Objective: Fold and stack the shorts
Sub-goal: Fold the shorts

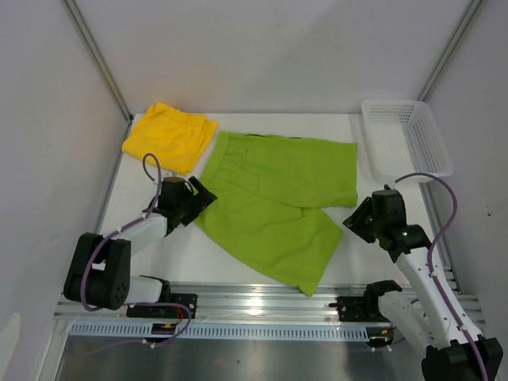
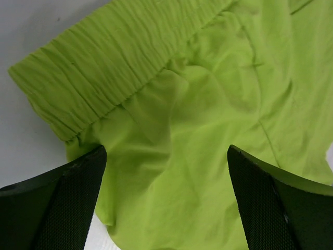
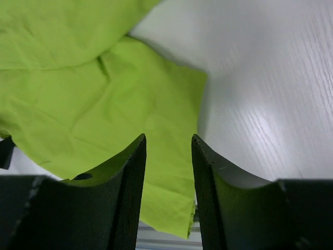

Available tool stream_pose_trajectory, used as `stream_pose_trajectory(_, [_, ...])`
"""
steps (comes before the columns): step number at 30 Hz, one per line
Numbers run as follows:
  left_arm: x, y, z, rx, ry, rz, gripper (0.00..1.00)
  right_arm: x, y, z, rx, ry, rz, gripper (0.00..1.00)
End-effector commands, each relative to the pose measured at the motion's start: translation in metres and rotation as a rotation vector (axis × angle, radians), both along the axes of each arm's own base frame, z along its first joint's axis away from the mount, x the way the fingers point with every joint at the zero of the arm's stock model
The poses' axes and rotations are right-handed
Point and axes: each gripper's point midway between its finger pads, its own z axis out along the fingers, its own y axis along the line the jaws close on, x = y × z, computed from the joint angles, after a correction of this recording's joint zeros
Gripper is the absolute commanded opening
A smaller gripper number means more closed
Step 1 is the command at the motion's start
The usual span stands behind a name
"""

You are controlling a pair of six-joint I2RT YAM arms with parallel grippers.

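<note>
The lime green shorts (image 1: 278,198) lie spread flat mid-table, waistband at the left, one leg reaching the front edge. The yellow shorts (image 1: 169,136) sit folded at the back left. My left gripper (image 1: 198,198) hovers over the waistband's near corner. In the left wrist view the left gripper (image 2: 166,156) is wide open, with green fabric (image 2: 171,104) below and nothing between the fingers. My right gripper (image 1: 353,218) is at the right edge of the green leg. In the right wrist view the right gripper (image 3: 168,143) has its jaws narrowly apart above the hem (image 3: 177,104), pinching nothing.
A white mesh basket (image 1: 406,139) stands at the back right corner. White table surface (image 1: 238,262) shows in front of the shorts, and a metal rail (image 1: 262,305) runs along the near edge. Grey walls close in on both sides.
</note>
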Motion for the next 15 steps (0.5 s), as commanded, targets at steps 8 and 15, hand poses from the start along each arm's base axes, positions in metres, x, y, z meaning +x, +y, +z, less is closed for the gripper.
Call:
stream_pose_trajectory(8, [0.007, 0.017, -0.017, 0.067, 0.008, 0.095, 0.99, 0.006, 0.026, -0.069, 0.149, 0.116, 0.056, 0.45])
stream_pose_trajectory(15, [0.009, 0.021, -0.008, 0.094, 0.001, 0.100, 0.99, 0.021, 0.034, -0.079, 0.203, 0.117, 0.073, 0.46])
